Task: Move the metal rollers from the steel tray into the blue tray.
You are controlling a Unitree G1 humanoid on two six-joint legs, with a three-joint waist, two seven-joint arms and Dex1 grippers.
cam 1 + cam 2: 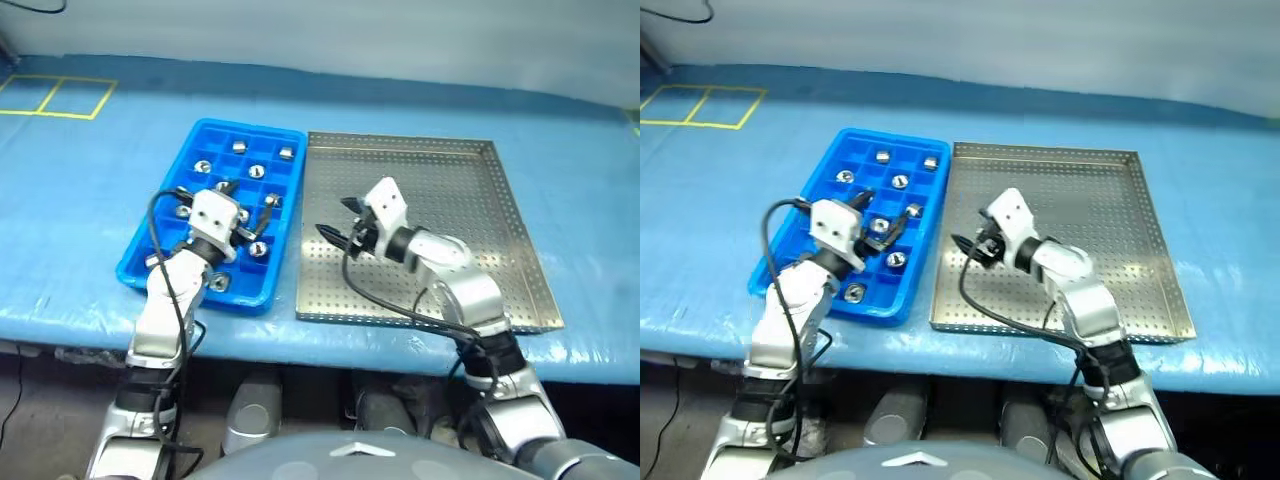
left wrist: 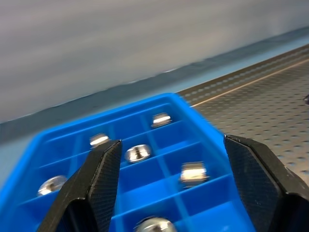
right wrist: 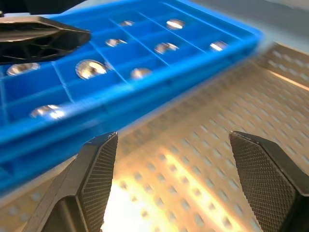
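The blue tray point(image 1: 203, 130) lies on the left with several metal rollers point(image 1: 257, 170) in its square compartments, one per cell. My left gripper point(image 1: 245, 200) hovers open over the tray's middle cells, nothing between its fingers; the left wrist view looks past them onto rollers point(image 2: 137, 153). The steel tray point(image 1: 470, 220) lies beside it on the right. My right gripper point(image 1: 335, 218) is open and empty just above the steel tray's left part, pointing toward the blue tray point(image 3: 145, 92). The perforated floor point(image 3: 193, 169) beneath it is bare.
Both trays sit on a blue-covered table point(image 1: 90, 200), close to its front edge. Yellow tape lines point(image 1: 60, 95) mark the far left corner. A black cable point(image 1: 375, 300) hangs from the right wrist over the steel tray's front rim.
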